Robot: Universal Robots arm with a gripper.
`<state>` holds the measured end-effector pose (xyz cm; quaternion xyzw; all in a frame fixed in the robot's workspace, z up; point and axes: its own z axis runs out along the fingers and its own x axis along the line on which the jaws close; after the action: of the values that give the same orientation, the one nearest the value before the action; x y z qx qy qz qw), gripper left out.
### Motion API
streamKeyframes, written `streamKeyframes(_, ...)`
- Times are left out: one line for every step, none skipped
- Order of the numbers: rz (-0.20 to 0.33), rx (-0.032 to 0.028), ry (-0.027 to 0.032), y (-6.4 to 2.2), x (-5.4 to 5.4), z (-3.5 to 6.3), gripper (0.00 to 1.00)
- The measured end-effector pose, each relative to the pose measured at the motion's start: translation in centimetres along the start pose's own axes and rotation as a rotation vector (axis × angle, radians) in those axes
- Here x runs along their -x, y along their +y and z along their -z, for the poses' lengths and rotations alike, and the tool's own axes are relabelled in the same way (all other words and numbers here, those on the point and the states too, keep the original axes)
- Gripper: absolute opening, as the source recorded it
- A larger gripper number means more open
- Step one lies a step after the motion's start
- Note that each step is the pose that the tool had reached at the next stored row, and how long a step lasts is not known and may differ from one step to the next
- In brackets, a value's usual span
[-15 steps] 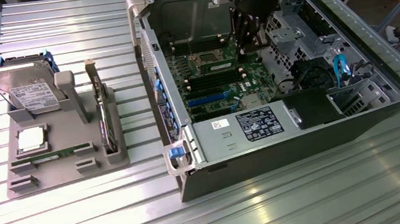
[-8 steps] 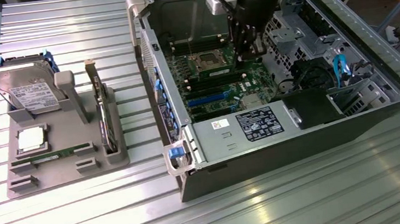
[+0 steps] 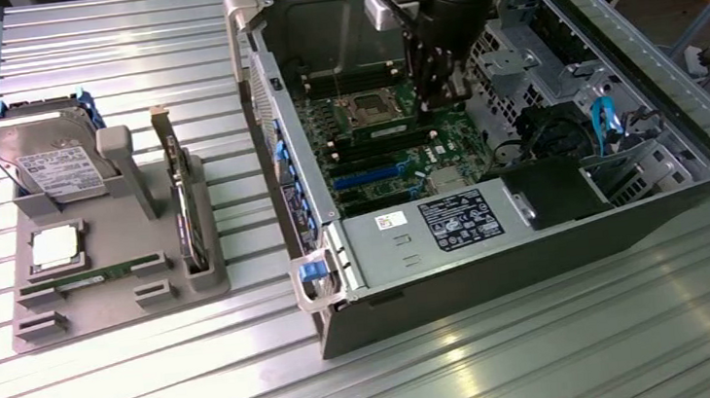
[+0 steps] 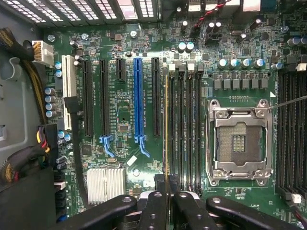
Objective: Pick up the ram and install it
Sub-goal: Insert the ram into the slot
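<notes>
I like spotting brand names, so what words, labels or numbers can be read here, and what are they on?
Nothing can be read.
White label on the hard drive: print too small.
Black label on the grey metal box: white print blurred.
Small white sticker beside it: unreadable.
White lettering on the motherboard: too small.

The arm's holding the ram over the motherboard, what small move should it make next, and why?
Probably lower it straight down. The fingers are shut on the ram, held edge-on along the memory slots next to the empty processor socket, and it seems not yet seated.
</notes>
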<state>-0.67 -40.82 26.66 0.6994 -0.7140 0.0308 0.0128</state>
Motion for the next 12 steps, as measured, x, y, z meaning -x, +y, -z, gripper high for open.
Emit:
streamKeyframes(0.0,0.0,0.0,0.07,0.11,-0.14,0.12)
streamKeyframes(0.0,0.0,0.0001,0.16,0.23,-0.23,0.12)
streamKeyframes(0.0,0.0,0.0,0.26,0.32,-0.3,0.12)
streamKeyframes(0.0,-0.0001,0.0,0.38,0.41,-0.37,0.12)
streamKeyframes(0.0,0.0,0.0001,0.44,0.42,-0.39,0.12)
streamKeyframes(0.0,0.0,0.0004,0.47,0.41,-0.4,0.12)
streamKeyframes(0.0,0.0,0.0001,0.48,0.42,-0.44,0.12)
streamKeyframes(0.0,-0.0001,-0.0001,0.52,0.43,-0.55,0.12)
streamKeyframes(0.0,0.0,0.0002,0.56,0.46,-0.7,0.12)
streamKeyframes(0.0,-0.0001,0.0001,0.58,0.5,-0.81,0.12)
streamKeyframes(0.0,0.0,0.0001,0.61,0.56,-0.94,0.12)
streamKeyframes(0.0,0.0,0.0001,0.66,0.63,-1.11,0.12)
